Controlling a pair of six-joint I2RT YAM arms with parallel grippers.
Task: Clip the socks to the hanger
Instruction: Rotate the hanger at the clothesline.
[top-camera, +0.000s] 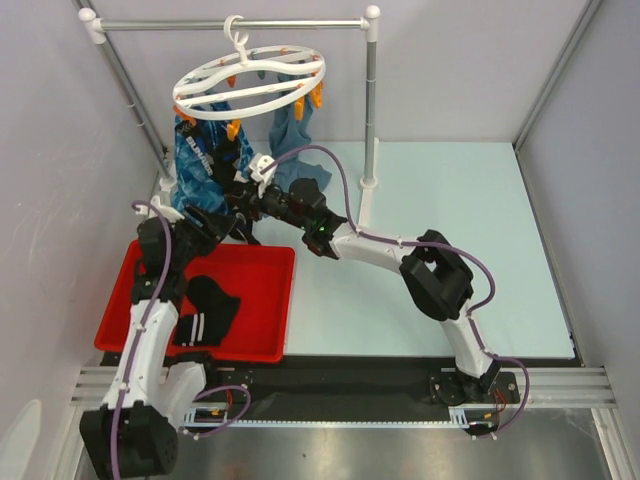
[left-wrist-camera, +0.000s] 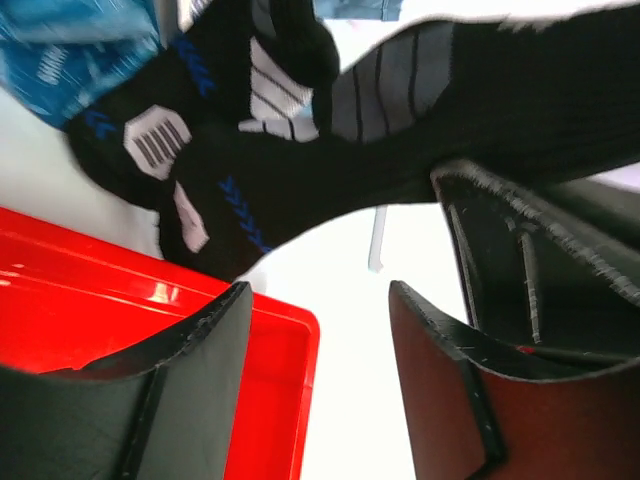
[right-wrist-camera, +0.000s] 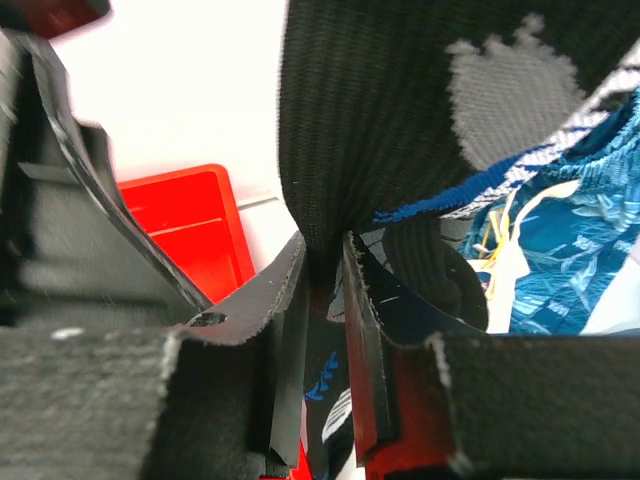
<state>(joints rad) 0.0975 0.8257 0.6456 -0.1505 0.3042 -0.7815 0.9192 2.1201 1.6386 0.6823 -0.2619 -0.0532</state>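
My right gripper (top-camera: 248, 190) is shut on a black sock (top-camera: 236, 160) with white patches and blue marks, held up below the white round hanger (top-camera: 250, 82) with orange clips. In the right wrist view the sock (right-wrist-camera: 380, 120) is pinched between the jaws of that gripper (right-wrist-camera: 323, 245). My left gripper (top-camera: 215, 228) is open and empty just below the sock, over the far edge of the red tray. In the left wrist view the sock (left-wrist-camera: 300, 150) hangs above that gripper (left-wrist-camera: 320, 295). More black socks (top-camera: 205, 305) with white stripes lie in the tray.
The red tray (top-camera: 270, 352) sits at the near left. A blue patterned cloth (top-camera: 198, 165) and a plain blue cloth (top-camera: 292, 125) hang from the hanger. The grey rail stand (top-camera: 372, 100) carries the hanger; its post stands just beyond my right forearm.
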